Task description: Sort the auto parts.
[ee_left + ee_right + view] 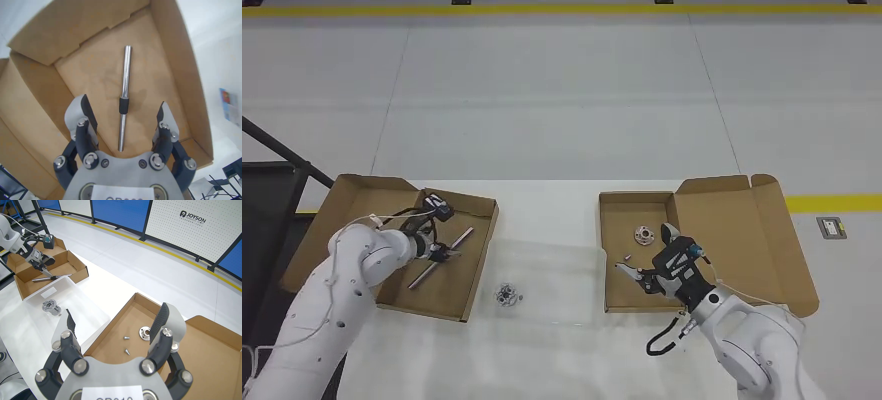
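Mid-sort, by the looks. Got the left box and right box flanking a clear tray. Found the rod flat in the left box, under the spread-open left gripper. Next up, probably: swing the left gripper over to the hub in the tray.

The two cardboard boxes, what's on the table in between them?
A clear plastic tray lies between the left box and the right box, holding one ribbed metal hub. The right wrist view shows it plainly, the top view faintly.
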